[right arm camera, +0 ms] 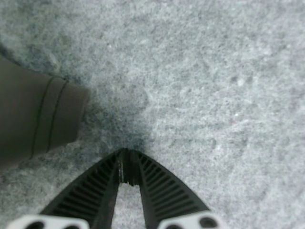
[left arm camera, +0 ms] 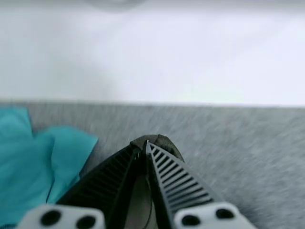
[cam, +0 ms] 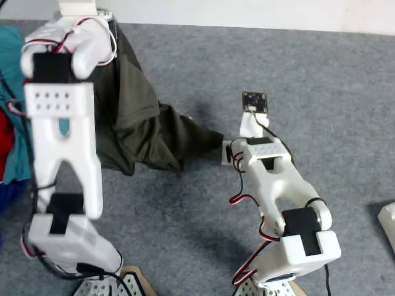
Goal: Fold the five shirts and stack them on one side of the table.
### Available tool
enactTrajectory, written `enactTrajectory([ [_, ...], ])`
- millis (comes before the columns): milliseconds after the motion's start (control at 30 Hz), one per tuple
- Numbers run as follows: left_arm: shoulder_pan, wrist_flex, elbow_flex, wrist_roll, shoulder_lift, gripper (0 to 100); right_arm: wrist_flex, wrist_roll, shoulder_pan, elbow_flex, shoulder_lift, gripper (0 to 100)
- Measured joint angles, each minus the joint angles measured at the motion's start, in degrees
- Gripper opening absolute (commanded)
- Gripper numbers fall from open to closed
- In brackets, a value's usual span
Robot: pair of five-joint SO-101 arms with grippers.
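At the far left of the tabletop (cam: 321, 68), my left claw (left arm camera: 147, 146) is closed tight on a small pinch of the dark olive shirt (cam: 139, 120), right at the far edge of the grey surface. I read that hold as a brief one: with one end swinging high above the table, the rest of the garment trails toward the near right in a rumpled strip, ready to be pulled flat.

My right claw (right arm camera: 127, 158) sits low over the tabletop near the middle, its tips pressed together with nothing between them. The shirt's sleeve (right arm camera: 45, 119) ends just to the left of it, close but not touching. I judge it will have to open before it can take that cuff.

The teal shirt (left arm camera: 33, 157) lies to the left of the held one, with red cloth (cam: 5, 139) and blue cloth (cam: 9, 191) bunched at the left edge, seemingly waiting unfolded.
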Motion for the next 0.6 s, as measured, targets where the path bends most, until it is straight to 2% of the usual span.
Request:
enactTrajectory([
  [233, -0.88, -4.22, 0.0, -2.02, 12.48, 37, 0.0, 0.0, 0.0, 0.0, 0.0, 0.9],
  [333, -0.7, -6.07, 0.0, -2.11, 14.24, 47, 0.0, 0.0, 0.0, 0.0, 0.0, 0.9],
  [500, 0.26, -6.95, -2.11, -2.2, 14.42, 51, 0.0, 0.0, 0.0, 0.0, 0.0, 0.9],
  [600, 0.35, -1.49, -7.65, -2.29, 14.42, 50, 0.0, 0.0, 0.0, 0.0, 0.0, 0.9],
])
